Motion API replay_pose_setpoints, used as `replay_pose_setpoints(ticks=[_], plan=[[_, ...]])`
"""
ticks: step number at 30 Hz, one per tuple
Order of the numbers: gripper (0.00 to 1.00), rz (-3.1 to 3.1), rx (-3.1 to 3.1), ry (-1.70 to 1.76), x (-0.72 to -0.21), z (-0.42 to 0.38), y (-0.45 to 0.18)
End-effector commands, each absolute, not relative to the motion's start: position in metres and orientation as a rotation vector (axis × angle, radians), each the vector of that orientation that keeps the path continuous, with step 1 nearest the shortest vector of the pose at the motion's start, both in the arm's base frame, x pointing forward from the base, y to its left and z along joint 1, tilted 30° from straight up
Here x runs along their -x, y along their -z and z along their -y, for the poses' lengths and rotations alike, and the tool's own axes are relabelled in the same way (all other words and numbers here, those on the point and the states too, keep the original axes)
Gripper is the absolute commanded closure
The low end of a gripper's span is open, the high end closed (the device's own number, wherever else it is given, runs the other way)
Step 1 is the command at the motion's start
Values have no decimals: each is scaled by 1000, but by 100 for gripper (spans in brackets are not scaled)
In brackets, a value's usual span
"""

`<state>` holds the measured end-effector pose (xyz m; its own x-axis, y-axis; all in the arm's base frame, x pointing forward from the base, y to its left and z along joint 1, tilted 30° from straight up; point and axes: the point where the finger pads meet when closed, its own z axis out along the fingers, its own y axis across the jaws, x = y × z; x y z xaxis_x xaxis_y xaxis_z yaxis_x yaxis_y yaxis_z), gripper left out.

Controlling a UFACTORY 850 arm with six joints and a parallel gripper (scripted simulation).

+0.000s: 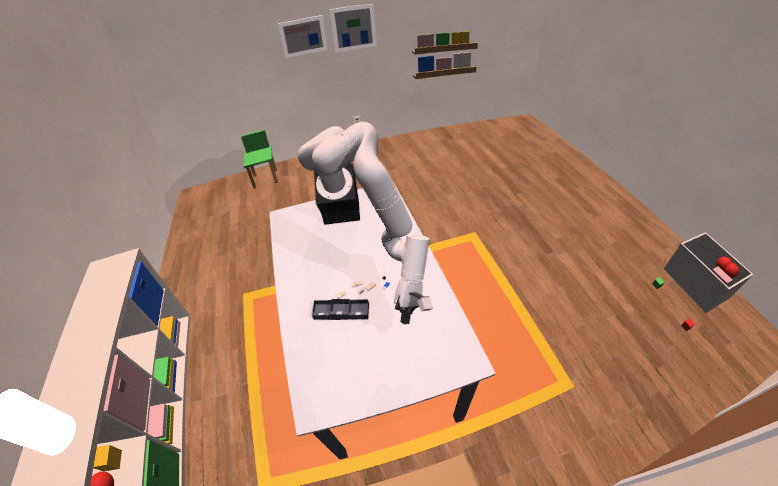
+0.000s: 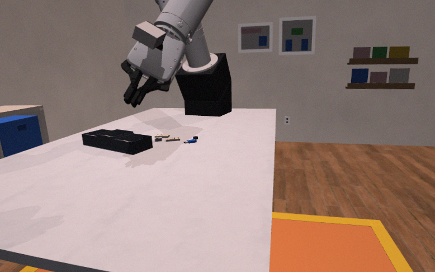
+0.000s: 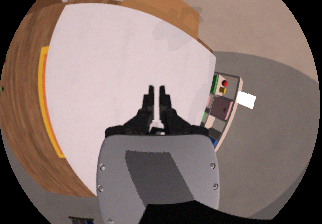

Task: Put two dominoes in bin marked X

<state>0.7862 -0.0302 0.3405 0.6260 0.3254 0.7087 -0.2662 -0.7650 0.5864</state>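
Observation:
My gripper [image 1: 404,319] hangs well above the table, to the right of the bins, and is shut with nothing between the fingers; it also shows in the exterior view [image 2: 132,99] and the wrist view [image 3: 157,91]. A row of three joined black bins [image 1: 341,309] [image 2: 117,140] stands mid-table; I cannot read their marks. Just behind them lie tan dominoes [image 1: 356,283] [image 1: 370,284] [image 1: 340,294], flat on the table, two of them clear in the exterior view [image 2: 161,136] [image 2: 173,139].
A small blue stick-shaped thing [image 2: 189,141] and a tiny black cube [image 2: 195,137] lie right of the dominoes. A small grey piece [image 2: 158,139] lies by them. The arm's black base [image 1: 337,208] stands at the table's far end.

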Motion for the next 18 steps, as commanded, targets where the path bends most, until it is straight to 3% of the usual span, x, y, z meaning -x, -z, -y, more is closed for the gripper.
replay_pose_setpoints(ticks=[1, 18], plan=[[93, -49, -2200, -1137, -773, 38, -336], [93, 3, -2425, -1087, -691, 66, -298]])
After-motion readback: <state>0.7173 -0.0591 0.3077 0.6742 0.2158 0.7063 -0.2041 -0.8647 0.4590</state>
